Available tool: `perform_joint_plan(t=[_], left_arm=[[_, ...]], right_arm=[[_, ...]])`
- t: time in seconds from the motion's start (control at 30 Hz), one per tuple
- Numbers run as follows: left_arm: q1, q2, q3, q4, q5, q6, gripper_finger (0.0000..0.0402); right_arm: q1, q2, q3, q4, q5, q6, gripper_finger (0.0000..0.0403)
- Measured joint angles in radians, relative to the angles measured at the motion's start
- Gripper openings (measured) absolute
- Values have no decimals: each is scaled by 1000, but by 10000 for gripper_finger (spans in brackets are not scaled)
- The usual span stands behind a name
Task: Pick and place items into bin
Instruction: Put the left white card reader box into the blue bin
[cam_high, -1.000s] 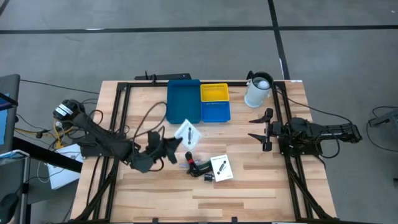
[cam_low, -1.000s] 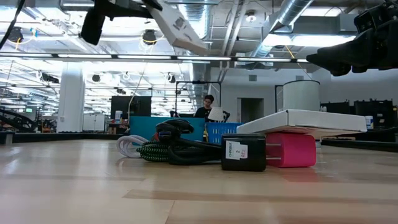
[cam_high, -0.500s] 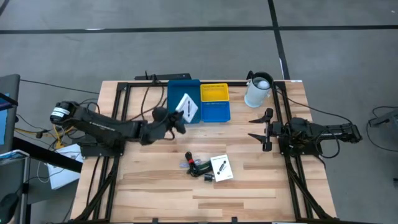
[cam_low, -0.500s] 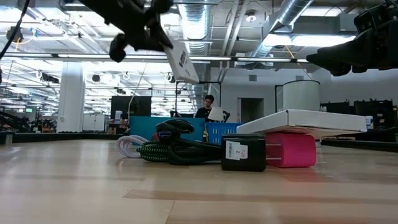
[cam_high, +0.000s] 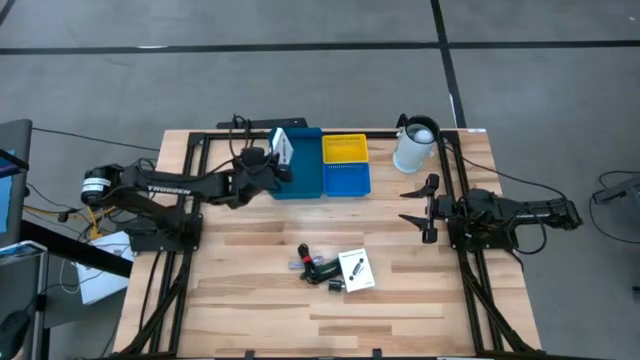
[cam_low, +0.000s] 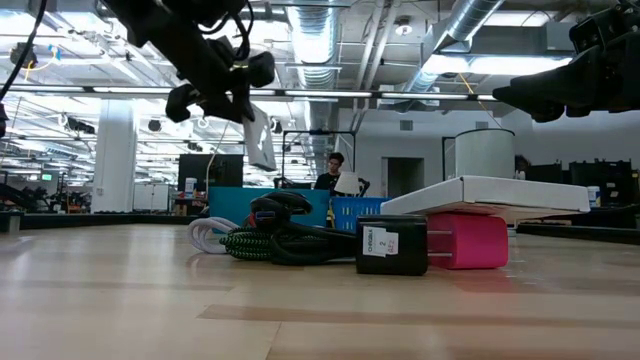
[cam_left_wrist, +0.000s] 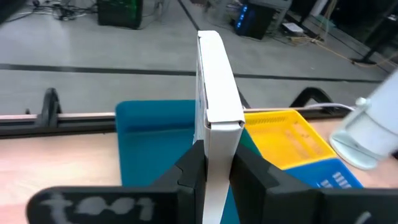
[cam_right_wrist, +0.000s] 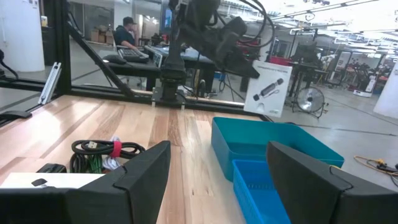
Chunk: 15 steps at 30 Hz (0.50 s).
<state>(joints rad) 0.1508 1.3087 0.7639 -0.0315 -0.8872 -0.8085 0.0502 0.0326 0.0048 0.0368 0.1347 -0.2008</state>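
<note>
Carried card: a white square card printed with a black part, pinched on edge in the left claw, held above the 9 o'clock rim of the teal bin; not yet let go.
Left claw: clenched on the card, both fingers pressed to its faces.
Bin: at 12 o'clock on the tabletop; its floor looks bare, so by my reckoning nothing is in it yet.
Left to do: second card, black-and-red piece and coiled cables, heaped together near the centre, slightly toward 6 o'clock.
Right claw: at 3 o'clock, jaws spread wide, grasping nothing, waiting.
Neighbours: yellow basket beside a blue one, touching the bin's 3 o'clock side; white jug beyond.
Writing: "TROSSEN" on the left arm; black block's label too small to read.
</note>
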Motion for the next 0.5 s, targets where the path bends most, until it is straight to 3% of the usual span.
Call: perform_joint_plan(t=[0.5], left_arm=[[27, 0, 0, 7, -6, 99, 45]], right_arm=[[0, 0, 0, 0, 0, 0, 260]])
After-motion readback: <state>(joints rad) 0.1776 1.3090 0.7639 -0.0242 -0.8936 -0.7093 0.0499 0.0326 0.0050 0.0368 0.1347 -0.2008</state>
